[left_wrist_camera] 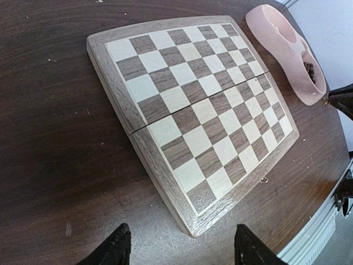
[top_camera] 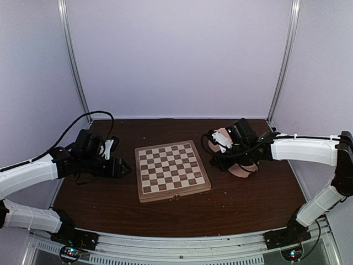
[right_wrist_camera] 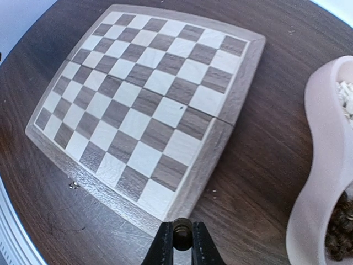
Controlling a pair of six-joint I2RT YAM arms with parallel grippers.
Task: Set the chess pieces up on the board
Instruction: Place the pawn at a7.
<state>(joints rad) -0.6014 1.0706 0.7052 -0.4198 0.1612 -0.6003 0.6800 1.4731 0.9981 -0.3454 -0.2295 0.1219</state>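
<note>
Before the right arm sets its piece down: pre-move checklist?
1. Grip: right gripper is shut on a small dark brown chess piece. ok.
2. Target: the square wooden chessboard with cream and brown checks lies open and flat, with no pieces on any square. ok.
3. Other arm: left gripper is open and empty, off the board's edge. ok.
4. Supply: pink double bowl holds cream pieces in one compartment and dark pieces in the other. ok.
5. Which kind of piece is held, and whether it is upright: cannot tell.
</note>
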